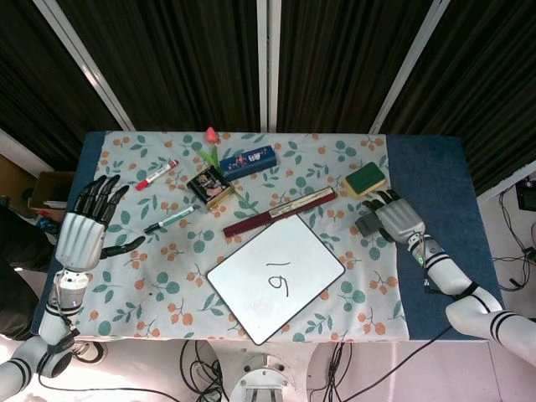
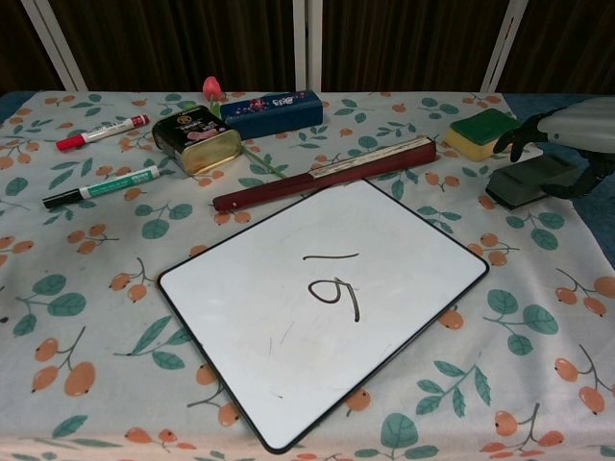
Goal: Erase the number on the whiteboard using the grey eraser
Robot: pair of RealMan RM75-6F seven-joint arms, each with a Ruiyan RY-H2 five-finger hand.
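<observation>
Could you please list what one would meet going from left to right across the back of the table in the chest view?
Red marker → tin → blue box → sponge → grey eraser, with the right robot hand over it.

Robot teleoperation lab, tabletop test station.
Dark vertical-slat curtains with white metal frame bars [image 1: 268, 59] close off the back; a blue table [image 1: 435, 167] carries a white cloth printed with orange fruit and green leaves [image 1: 167, 285]. Bundled black cables [image 1: 201, 368] trail on the pale floor by a white robot base [image 1: 260, 387]. More cables [image 1: 515, 251] lie at the right edge.
</observation>
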